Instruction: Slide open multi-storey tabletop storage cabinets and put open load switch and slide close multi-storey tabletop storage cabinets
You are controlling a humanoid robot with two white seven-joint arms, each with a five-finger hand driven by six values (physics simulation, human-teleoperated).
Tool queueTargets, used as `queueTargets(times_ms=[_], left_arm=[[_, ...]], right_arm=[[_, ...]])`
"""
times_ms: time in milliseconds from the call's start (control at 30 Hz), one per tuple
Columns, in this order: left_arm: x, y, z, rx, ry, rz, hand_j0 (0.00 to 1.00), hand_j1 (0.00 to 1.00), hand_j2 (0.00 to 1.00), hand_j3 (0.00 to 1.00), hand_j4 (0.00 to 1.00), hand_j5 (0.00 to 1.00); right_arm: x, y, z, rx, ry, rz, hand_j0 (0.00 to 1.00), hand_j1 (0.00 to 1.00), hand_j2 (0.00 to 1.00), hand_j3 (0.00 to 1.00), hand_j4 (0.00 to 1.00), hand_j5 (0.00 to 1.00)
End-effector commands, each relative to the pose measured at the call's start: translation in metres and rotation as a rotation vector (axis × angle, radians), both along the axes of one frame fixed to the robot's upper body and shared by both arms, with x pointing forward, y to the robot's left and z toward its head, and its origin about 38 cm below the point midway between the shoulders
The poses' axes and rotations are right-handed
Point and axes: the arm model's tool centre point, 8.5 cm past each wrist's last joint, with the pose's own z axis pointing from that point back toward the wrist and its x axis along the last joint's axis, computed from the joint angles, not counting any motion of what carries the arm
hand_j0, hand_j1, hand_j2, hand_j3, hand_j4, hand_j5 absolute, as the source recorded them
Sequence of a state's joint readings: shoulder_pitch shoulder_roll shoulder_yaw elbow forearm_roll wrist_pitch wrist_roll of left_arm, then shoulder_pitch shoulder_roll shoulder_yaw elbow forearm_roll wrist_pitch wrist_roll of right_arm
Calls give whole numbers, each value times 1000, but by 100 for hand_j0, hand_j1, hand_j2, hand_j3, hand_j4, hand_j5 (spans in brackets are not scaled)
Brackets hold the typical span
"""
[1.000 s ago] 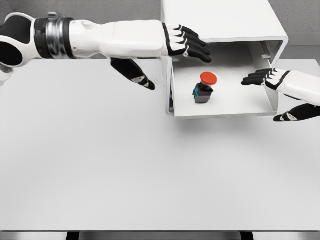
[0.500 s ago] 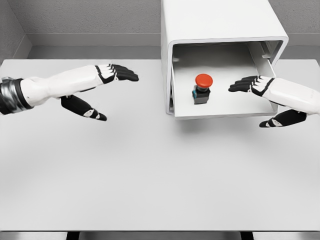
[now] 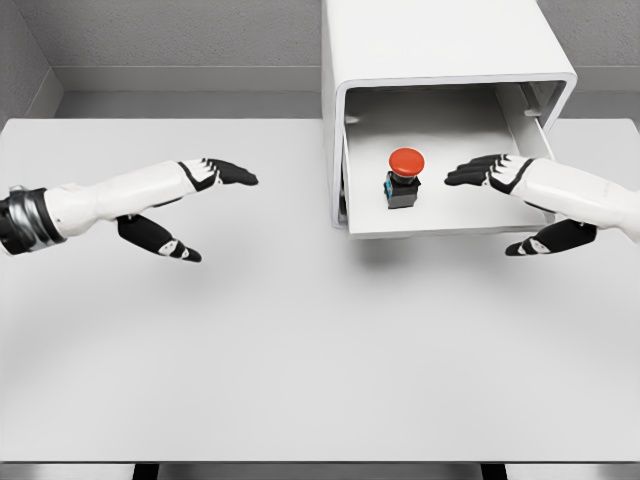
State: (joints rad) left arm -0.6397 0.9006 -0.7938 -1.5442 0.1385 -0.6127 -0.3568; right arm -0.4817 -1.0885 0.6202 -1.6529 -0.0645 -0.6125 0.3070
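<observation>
Spanning wall to wall, white table (image 3: 300,350), grey room.

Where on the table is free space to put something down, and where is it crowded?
The table is bare in front of the drawer and between both hands. It is crowded inside the drawer, where the right hand is close beside the load switch.

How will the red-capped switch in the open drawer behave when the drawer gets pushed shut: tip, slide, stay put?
The switch looks rigid and top-heavy: a wide red cap over a narrower dark base, so a sharp push may tip it. It stands free on the smooth drawer floor and could slide. The right hand beside it holds nothing.
</observation>
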Motion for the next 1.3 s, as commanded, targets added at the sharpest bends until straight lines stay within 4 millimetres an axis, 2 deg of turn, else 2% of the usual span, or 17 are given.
queueTargets(times_ms=[0, 267, 400, 867, 1267], left_arm=[[1, 1, 1, -7, 1, 7, 100, 100, 100, 100, 100, 100], [2, 2, 2, -7, -2, 10, 100, 100, 100, 100, 100, 100], [2, 1, 2, -6, -1, 5, 100, 100, 100, 100, 100, 100], [1, -3, 1, -12, -2, -3, 100, 100, 100, 100, 100, 100], [-1, -7, -3, -11, 7, -13, 100, 100, 100, 100, 100, 100]], right_arm=[[1, 2, -2, 8, 9, 4, 100, 100, 100, 100, 100, 100], [10, -6, -1, 8, 3, -30, 100, 100, 100, 100, 100, 100], [12, 3, -4, 17, 10, -7, 100, 100, 100, 100, 100, 100], [27, -1, -1, 26, -4, -39, 100, 100, 100, 100, 100, 100], [50, 19, -5, 33, 16, -10, 100, 100, 100, 100, 100, 100]])
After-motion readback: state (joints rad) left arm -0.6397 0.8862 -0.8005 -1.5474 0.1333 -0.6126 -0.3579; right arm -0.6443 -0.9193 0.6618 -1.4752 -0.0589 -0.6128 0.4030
